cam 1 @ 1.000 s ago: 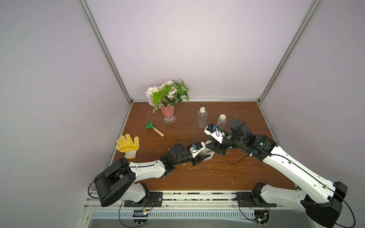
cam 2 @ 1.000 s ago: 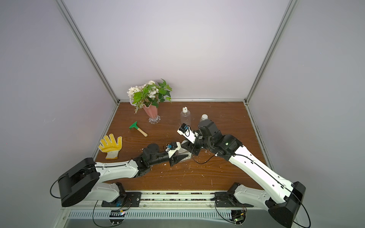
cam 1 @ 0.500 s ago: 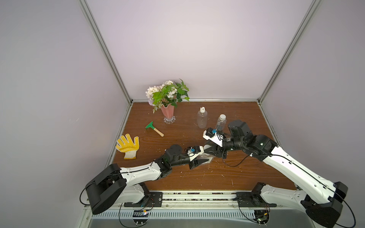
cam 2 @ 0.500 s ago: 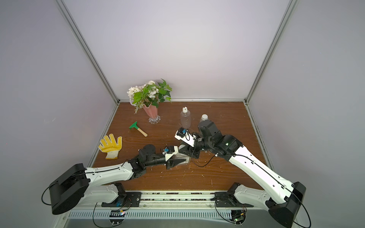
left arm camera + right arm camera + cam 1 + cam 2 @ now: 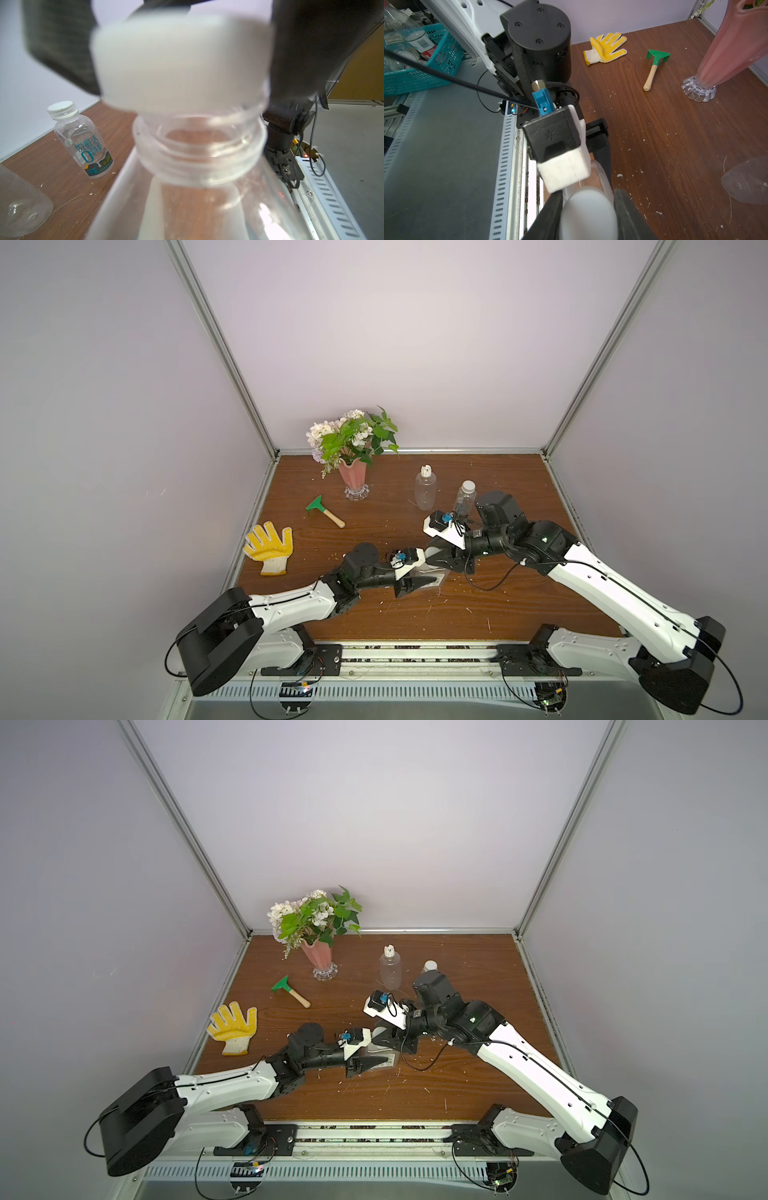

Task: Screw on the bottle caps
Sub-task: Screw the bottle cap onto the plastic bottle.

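In both top views my left gripper is shut on a clear square bottle, held low over the front middle of the table. My right gripper is shut on a round white cap. The cap sits tilted at the open threaded neck, its black fingers on either side. I cannot tell whether the threads are engaged. A rounded bottle with a ribbed nozzle cap and a slim capped bottle stand behind.
A pink vase of flowers stands at the back left. A green hand rake and a yellow glove lie on the left. White crumbs dot the wood. A teal basket sits off the table's front edge.
Both grippers have shifted toward the front of the table with the bottle and cap. The right gripper has stayed at about the same height over the bottle's mouth.
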You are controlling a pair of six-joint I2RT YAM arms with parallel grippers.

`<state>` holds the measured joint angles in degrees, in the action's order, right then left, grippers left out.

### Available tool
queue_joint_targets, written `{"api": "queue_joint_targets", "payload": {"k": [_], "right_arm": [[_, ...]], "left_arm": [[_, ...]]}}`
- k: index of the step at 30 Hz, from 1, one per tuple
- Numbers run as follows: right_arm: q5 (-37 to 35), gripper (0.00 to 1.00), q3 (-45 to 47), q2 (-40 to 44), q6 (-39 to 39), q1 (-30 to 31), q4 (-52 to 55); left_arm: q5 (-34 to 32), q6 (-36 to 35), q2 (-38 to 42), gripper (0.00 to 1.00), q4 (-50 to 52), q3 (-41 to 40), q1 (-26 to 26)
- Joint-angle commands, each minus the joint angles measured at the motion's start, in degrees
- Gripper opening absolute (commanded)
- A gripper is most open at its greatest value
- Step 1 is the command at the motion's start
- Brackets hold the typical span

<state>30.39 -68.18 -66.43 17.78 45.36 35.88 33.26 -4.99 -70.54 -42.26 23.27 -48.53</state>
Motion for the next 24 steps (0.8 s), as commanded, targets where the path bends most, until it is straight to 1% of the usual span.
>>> {"api": "queue_joint_targets", "payload": {"k": [1, 7, 16, 24], "right_arm": [[2.40, 0.40, -1.13, -1.15, 1.42, 0.51, 4.04], [3.22, 0.40, -1.40, -0.81, 1.88, 0.46, 4.75], [1.71, 0.40, -2.84, -0.63, 2.90, 0.52, 6.31], [3.07, 0.40, -3.87, -1.21, 2.80, 0.52, 6.31]], "left_arm": [[0.88, 0.14, 1.43, 0.46, -5.06, 1.18, 0.83], [0.85, 0.06, 1.55, 0.46, -5.00, 0.92, 1.34], [0.77, -0.36, 0.72, 0.46, -4.72, 1.07, 1.58], [0.58, -0.63, 0.14, 0.46, -4.32, 1.25, 1.60]]}}
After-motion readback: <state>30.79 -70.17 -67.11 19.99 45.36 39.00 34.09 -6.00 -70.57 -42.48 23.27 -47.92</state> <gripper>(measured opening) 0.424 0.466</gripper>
